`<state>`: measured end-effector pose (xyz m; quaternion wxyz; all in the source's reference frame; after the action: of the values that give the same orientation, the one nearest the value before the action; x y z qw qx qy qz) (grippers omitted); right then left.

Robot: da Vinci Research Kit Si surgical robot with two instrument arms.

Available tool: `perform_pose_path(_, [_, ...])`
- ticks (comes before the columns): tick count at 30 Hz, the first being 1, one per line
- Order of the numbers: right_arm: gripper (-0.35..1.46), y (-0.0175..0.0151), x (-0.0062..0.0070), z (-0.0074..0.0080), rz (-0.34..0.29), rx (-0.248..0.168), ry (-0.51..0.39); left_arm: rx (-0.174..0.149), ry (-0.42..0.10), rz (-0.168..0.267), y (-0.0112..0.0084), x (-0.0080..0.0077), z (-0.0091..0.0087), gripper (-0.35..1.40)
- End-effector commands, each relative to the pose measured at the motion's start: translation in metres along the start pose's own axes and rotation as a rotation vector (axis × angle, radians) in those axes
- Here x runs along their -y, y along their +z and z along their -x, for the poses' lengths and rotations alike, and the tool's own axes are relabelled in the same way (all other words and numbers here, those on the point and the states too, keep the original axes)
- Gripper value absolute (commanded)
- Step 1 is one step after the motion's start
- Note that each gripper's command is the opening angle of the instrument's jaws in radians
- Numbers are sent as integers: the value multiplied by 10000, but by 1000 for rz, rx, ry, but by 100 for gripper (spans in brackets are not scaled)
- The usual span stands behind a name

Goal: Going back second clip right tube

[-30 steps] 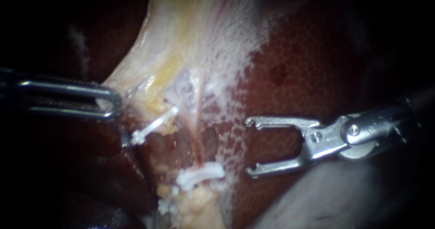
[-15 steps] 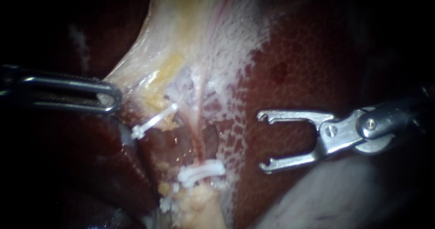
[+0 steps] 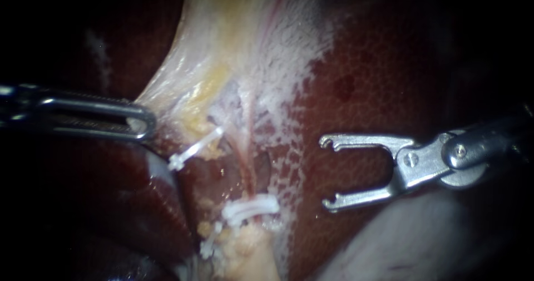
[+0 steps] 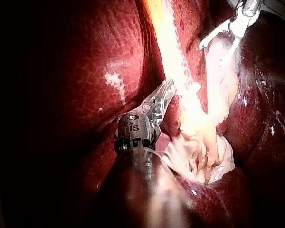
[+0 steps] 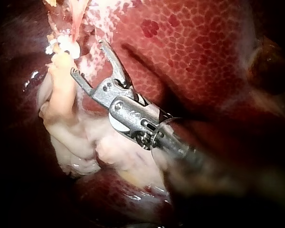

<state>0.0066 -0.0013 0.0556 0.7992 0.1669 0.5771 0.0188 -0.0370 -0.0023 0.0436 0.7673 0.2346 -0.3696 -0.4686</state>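
A thin pink tube (image 3: pixel 250 169) runs down the dissected gap, and white clips (image 3: pixel 251 210) cross it low down. Another white clip (image 3: pixel 196 148) lies slanted to their upper left, and a third (image 3: pixel 210 242) sits lower by yellow fat. My right instrument (image 3: pixel 327 173) hovers over the liver to the right of the clips, jaws open and empty, clear of the tube. In the right wrist view its jaws (image 5: pixel 88 58) stand apart beside the clipped stump (image 5: pixel 61 46). My left instrument (image 3: pixel 140 123) is shut on the edge of the pale gallbladder tissue (image 3: pixel 222 47); the left wrist view also shows that instrument (image 4: pixel 162 96).
Dark red liver (image 3: pixel 378 80) fills the right side and lies under my right instrument. A pale soft lump of tissue (image 3: pixel 389 242) sits below its shaft. Yellow fat (image 3: pixel 245 253) gathers under the clips. In the left wrist view, my right instrument (image 4: pixel 224 32) shows far ahead.
My right instrument has drawn back to the right, away from the clips, with its jaws still open. My left instrument has shifted slightly right, keeping its hold.
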Motion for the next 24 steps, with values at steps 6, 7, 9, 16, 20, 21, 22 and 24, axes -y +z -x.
perform_pose_path(6, [60, 0, 0, 1, 0, 0, 0, -7, -2, -3, 11, -6, -5, -35])
perform_pose_path(7, [60, 0, 0, 1, 0, 0, 0, -10, -1, -1, 12, -7, -5, -35])
perform_pose_path(9, [60, 0, 0, 1, 0, 0, 0, -13, -6, -1, 16, -8, -6, -35])
perform_pose_path(16, [60, 0, 0, 1, 0, 0, 0, -23, -3, -3, 29, -8, -12, -35])
perform_pose_path(20, [60, 0, 0, 1, 1, 0, 0, -29, -1, -4, 36, -8, -15, -35])
perform_pose_path(21, [60, 0, 0, 1, 1, 0, 0, -29, -1, -3, 37, -8, -15, -35])
perform_pose_path(22, [60, 0, 0, 1, 1, 0, 0, -32, 0, -4, 38, -8, -15, -35])
perform_pose_path(24, [60, 0, 0, 1, 1, 0, 0, -33, 0, -5, 41, -9, -16, -35])
